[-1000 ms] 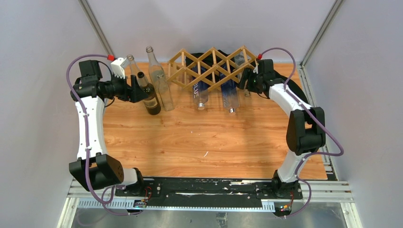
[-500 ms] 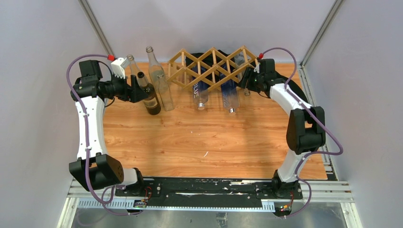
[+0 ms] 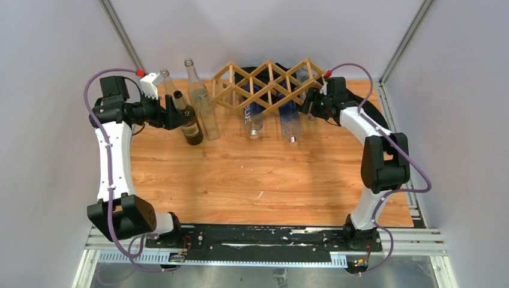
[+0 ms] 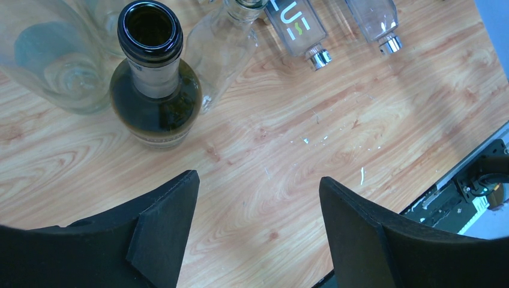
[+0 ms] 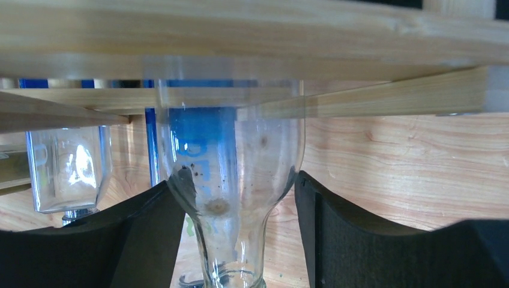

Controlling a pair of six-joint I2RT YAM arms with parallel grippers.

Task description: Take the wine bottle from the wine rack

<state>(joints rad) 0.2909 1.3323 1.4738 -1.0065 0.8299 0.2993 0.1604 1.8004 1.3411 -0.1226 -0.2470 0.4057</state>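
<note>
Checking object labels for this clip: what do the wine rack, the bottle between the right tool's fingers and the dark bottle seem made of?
wine rack: pale unpainted wood with visible grain and a matte look.
clear bottle: probably glass, transparent and glossy with specks on it; clear plastic cannot be ruled out.
dark bottle: probably dark green-brown glass, with a shiny rim and an open mouth.

Wood-grain tabletop [image 3: 240,174], small white scuffs; grey enclosure walls [image 3: 54,36]; metal rail [image 3: 252,260] along near edge.
</note>
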